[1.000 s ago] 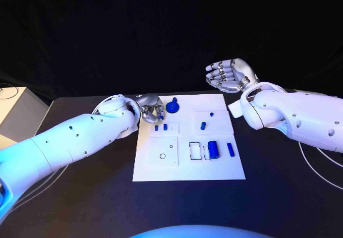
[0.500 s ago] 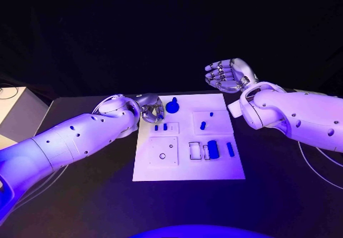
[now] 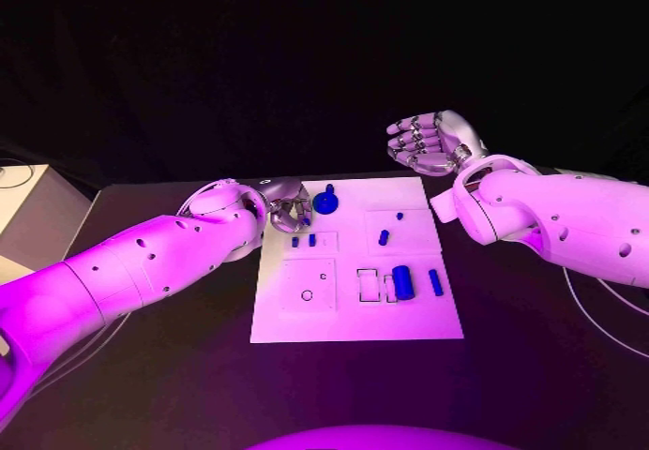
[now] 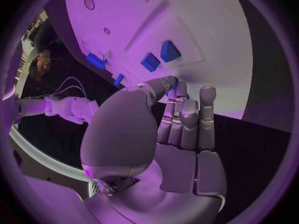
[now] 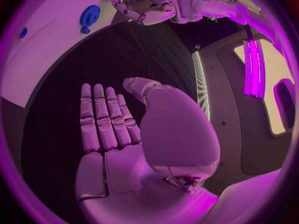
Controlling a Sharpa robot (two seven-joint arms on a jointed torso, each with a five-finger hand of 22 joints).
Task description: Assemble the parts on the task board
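The white task board lies in the middle of the table. A blue gear-like part sits near its far edge, also seen from the right wrist. Two small blue pegs stand in the board, shown close up in the left wrist view. A thick blue cylinder and a slim one lie at the right. My left hand hovers at the board's far left edge, thumb against fingertips, pinching a small blue part. My right hand is raised beyond the far right corner, holding nothing.
Two more small blue pieces lie on the board's right half. A pale box stands at the table's left edge. Bare black table surrounds the board.
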